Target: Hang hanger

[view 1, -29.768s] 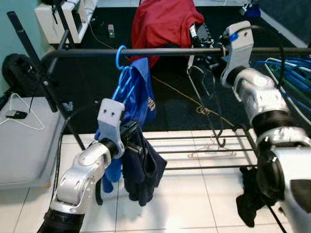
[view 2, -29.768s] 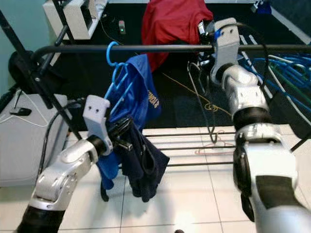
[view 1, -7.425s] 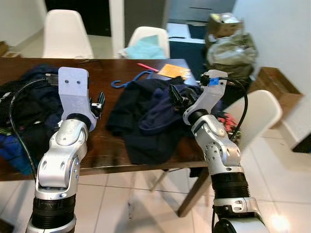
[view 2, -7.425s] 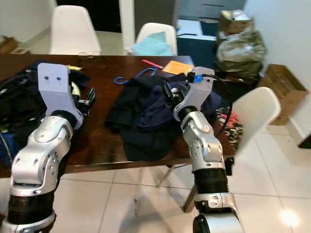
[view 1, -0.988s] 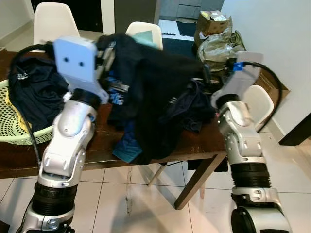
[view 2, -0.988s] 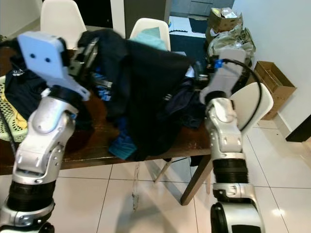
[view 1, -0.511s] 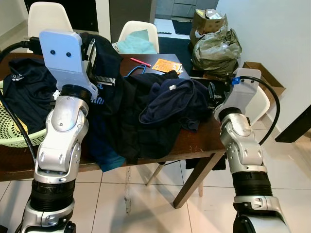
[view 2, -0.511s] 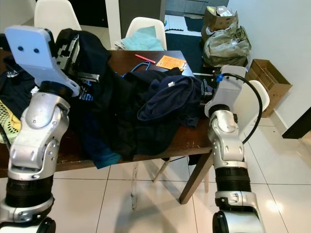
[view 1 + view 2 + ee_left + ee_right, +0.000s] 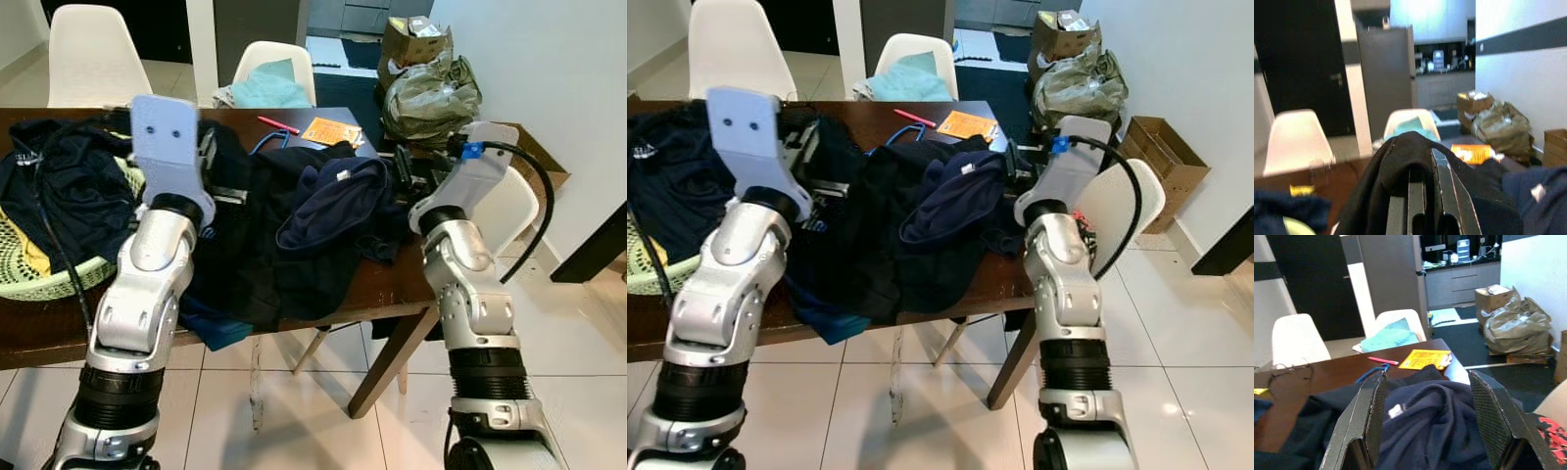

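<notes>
Left arm: bent at the elbow and raised, forearm upright, wrist camera block topmost, over the near left part of the table [image 9: 392,289].
Left gripper [image 9: 1425,196]: its two black fingers lay close together and parallel, with a black garment [image 9: 265,245] draped over them; the cloth hid the tips, so whether they pinched it could not be told.
Right arm: bent upward from the table's near right corner, forearm leaning forward toward the clothes.
Right gripper [image 9: 1425,406]: fingers [image 9: 1371,411] spread wide, one on each side of the navy garment [image 9: 338,201], which bulged up between them; the pads stood apart from the cloth's top.
Hanger [image 9: 269,142]: blue, lying on the table behind the clothes heap, mostly covered; a curved end showed beside a red pen [image 9: 277,123].
Heap: black and navy clothes sprawled across the table's middle, the black piece hanging over the near edge.
Basket [image 9: 44,269]: pale green, on the table at the left, holding dark clothes.
Orange paper [image 9: 335,130]: flat on the table's far side.
Chairs: a white chair [image 9: 83,54] behind the table; another [image 9: 514,211] at the right side.
</notes>
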Tool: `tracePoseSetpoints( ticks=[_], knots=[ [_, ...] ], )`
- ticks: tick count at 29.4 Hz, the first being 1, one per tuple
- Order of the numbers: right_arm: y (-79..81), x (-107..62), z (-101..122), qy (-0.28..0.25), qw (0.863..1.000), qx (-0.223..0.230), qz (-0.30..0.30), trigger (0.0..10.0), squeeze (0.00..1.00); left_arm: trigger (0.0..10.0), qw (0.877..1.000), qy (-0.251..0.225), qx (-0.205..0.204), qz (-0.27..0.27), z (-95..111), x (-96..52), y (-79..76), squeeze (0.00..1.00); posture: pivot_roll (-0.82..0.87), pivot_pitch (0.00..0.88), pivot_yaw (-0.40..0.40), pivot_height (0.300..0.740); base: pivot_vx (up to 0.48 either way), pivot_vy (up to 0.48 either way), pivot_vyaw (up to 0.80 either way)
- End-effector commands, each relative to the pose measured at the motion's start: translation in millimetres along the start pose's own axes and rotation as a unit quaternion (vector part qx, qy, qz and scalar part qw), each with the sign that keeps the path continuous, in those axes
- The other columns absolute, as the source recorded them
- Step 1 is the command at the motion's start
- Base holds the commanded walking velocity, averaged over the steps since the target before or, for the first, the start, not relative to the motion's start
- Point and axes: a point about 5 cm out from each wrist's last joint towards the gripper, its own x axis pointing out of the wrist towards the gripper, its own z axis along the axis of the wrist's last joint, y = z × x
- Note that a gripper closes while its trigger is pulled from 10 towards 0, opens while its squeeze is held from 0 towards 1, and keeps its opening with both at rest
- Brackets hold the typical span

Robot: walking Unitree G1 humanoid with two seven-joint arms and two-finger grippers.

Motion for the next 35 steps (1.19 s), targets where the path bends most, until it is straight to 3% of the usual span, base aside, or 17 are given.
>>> tracePoseSetpoints(
  ticks=[1,6,17,24,30,32,35],
  knots=[
    [1.0,-2.9,3,-0.013,1.0,0.02,0.004,10.0,0.0,10.0,0.995,-0.101,0.02,-0.012,36,2.1,-4.3,0.0,-0.01,0.157,-0.053,0.74,0.0,0.0,-0.8],
    [3.2,-2.7,5,-0.018,0.999,0.032,0.002,10.0,0.0,10.0,0.99,-0.137,0.032,-0.02,48,2.1,-7.2,0.0,-0.01,0.147,-0.058,0.74,0.0,0.0,-0.8],
    [4.8,0.8,10,-0.033,0.999,0.026,-0.01,10.0,0.0,10.0,0.996,-0.083,0.03,-0.026,32,8.1,-3.3,0.0,0.01,0.129,-0.04,0.74,0.0,0.0,-0.8],
    [1.8,-2.6,8,-0.03,0.999,0.026,-0.012,10.0,0.0,10.0,0.995,-0.086,0.034,-0.044,25,8.2,-12.0,0.0,0.03,0.127,-0.029,0.74,0.0,0.0,-0.8],
    [1.3,-6.3,1,-0.02,0.999,0.024,-0.016,10.0,0.0,10.0,0.988,-0.115,0.049,-0.094,30,4.8,-23.9,0.0,0.04,0.131,-0.026,0.74,0.0,0.0,-0.8],
    [-3.3,-6.7,2,-0.025,0.999,0.022,-0.032,10.0,0.0,10.0,0.98,-0.154,0.031,-0.122,43,4.2,-33.3,0.0,0.04,0.136,-0.032,0.74,0.0,0.0,-0.8],
    [-5.1,-6.7,2,-0.027,0.999,0.021,-0.037,10.0,0.0,10.0,0.977,-0.167,0.022,-0.132,47,4.1,-36.4,0.0,0.04,0.136,-0.032,0.74,0.0,0.0,-0.8]
  ],
)
